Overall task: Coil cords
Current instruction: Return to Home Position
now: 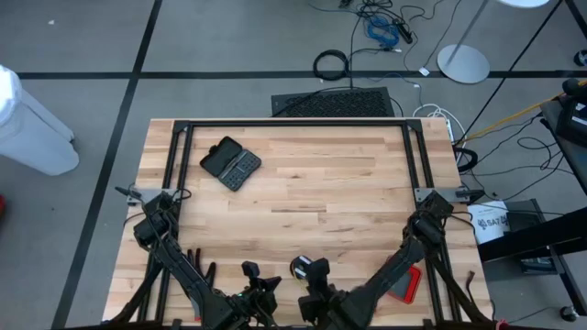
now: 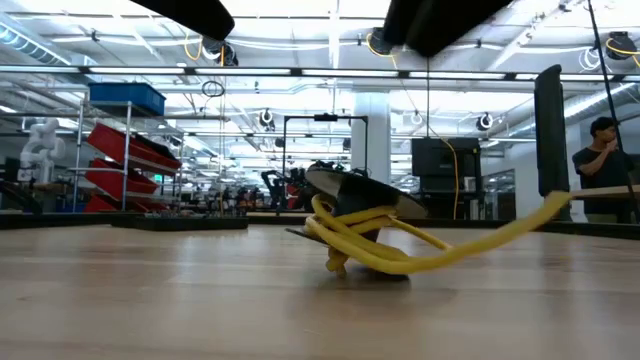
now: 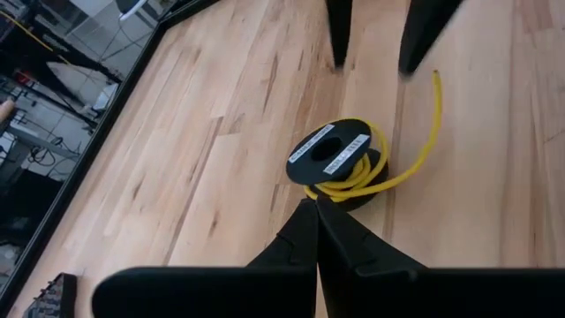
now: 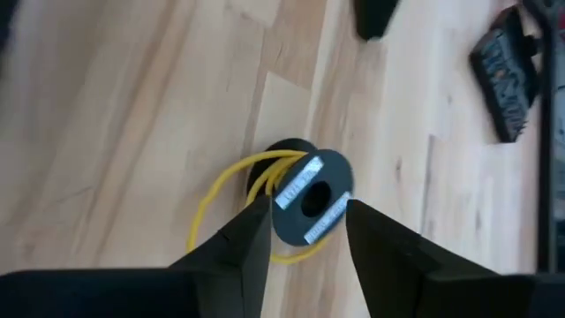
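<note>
Thin yellow cord (image 2: 392,263) sits loose on a tilted black spool (image 3: 328,152) by the arm-side edge of the wooden table (image 1: 348,183), so the pinched-together left gripper (image 3: 315,205) or spread-apart right gripper (image 4: 309,203) could snag its free tail.

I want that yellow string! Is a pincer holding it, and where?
Nothing is held. The yellow cord on its black spool lies free on the table; the left pincer is shut empty, the right pincer open.

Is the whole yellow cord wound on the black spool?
No, in the left wrist view a loose end of the yellow cord curves well away from the spool.
</note>
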Tool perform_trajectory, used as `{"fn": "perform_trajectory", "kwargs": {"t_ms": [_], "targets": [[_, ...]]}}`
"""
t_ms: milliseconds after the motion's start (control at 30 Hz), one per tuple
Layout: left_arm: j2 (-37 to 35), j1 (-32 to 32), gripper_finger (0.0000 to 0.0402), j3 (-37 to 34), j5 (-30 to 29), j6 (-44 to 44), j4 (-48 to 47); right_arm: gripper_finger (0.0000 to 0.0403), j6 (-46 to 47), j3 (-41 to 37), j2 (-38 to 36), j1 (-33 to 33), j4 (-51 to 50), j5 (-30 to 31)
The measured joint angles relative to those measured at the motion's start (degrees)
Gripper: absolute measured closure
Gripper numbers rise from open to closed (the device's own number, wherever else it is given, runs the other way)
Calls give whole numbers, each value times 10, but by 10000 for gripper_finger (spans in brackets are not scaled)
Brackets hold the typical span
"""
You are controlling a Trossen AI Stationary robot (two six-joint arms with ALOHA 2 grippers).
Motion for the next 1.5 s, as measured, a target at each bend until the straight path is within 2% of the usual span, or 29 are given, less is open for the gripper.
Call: {"fn": "perform_trajectory", "kwargs": {"t_ms": [200,400,533,633,700,867,1033,1133,1233,1300,1367,1500], "targets": [[-15,-3,401,4,0,2,-2,266,40,90,0,38,-111,11],[-70,-18,401,7,6,-15,3,278,99,165,-2,89,-220,70],[-118,-28,401,7,21,-11,24,312,140,141,-43,115,-233,63],[-151,-35,401,7,23,-8,27,355,148,135,-76,136,-234,69],[-172,-38,401,7,23,23,33,387,147,135,-93,151,-234,76],[-213,-37,401,7,22,119,60,399,131,134,-139,185,-234,161],[-233,-35,401,7,-24,177,78,402,125,134,-182,208,-234,197],[-236,-35,401,7,-79,183,72,402,124,134,-211,216,-234,200],[-236,-35,401,7,-108,181,41,402,124,118,-237,223,-233,201],[-236,-35,401,7,-118,149,-12,402,135,91,-261,229,-233,210],[-237,-39,401,7,-140,69,-101,403,158,51,-292,238,-233,219],[-261,-70,401,-17,-206,-208,-320,403,250,-83,-370,266,-233,236]]}}
